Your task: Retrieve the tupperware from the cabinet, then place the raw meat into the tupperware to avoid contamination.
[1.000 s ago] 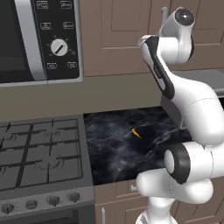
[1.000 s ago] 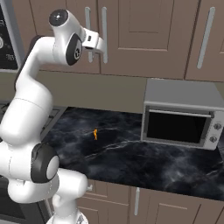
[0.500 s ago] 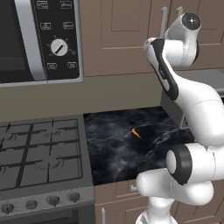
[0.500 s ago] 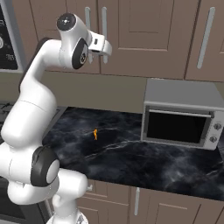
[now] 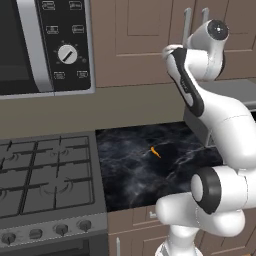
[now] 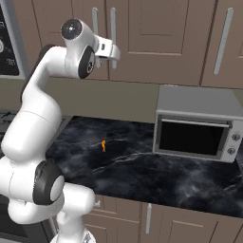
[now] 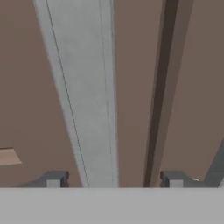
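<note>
Brown panelled wooden wall cabinet (image 6: 156, 38) doors closed; fingers (image 7: 53, 179) spread wide astride its long silver bar handle (image 7: 85, 96), not gripping. Tiny orange raw meat sliver (image 5: 155, 152) lies on black marble surface (image 6: 142, 175).

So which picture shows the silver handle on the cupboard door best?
The hand view: the silver handle runs big and close between the fingertips. The right base view shows it long and thin beside the gripper. In the left base view the arm hides most of it.
</note>
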Motion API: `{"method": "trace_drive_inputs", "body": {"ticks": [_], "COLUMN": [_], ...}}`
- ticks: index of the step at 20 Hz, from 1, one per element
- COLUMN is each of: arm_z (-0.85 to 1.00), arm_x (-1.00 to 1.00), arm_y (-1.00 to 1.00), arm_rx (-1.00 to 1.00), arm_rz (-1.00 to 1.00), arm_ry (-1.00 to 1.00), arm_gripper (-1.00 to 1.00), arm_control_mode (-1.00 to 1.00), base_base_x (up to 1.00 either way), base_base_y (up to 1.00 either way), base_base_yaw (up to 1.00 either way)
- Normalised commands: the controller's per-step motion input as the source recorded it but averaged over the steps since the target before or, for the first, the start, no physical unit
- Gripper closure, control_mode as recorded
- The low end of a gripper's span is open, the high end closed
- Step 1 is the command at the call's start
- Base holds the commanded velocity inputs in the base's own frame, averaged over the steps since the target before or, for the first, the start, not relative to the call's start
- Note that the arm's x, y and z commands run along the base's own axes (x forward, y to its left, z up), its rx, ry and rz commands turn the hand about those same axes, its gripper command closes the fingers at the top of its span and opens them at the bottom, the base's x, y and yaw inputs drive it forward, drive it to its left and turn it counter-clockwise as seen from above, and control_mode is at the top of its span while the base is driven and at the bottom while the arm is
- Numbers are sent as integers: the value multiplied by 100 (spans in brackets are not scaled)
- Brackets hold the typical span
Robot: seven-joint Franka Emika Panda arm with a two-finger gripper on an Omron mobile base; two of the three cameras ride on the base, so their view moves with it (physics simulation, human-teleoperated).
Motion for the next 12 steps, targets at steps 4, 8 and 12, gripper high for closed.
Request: {"method": "trace_drive_inputs", "body": {"ticks": [4,8,12], "arm_z": [-9,-8,-11], "arm_x": [25,17,12], "arm_y": [19,18,22], "arm_rx": [0,0,0], "arm_rz": [2,0,0], "arm_ry": [-2,0,1], "arm_gripper": [100,100,100], "arm_control_mode": [-100,-100,-100], "base_base_x": [0,0,0], "base_base_y": [0,0,0], "base_base_yaw": [0,0,0]}}
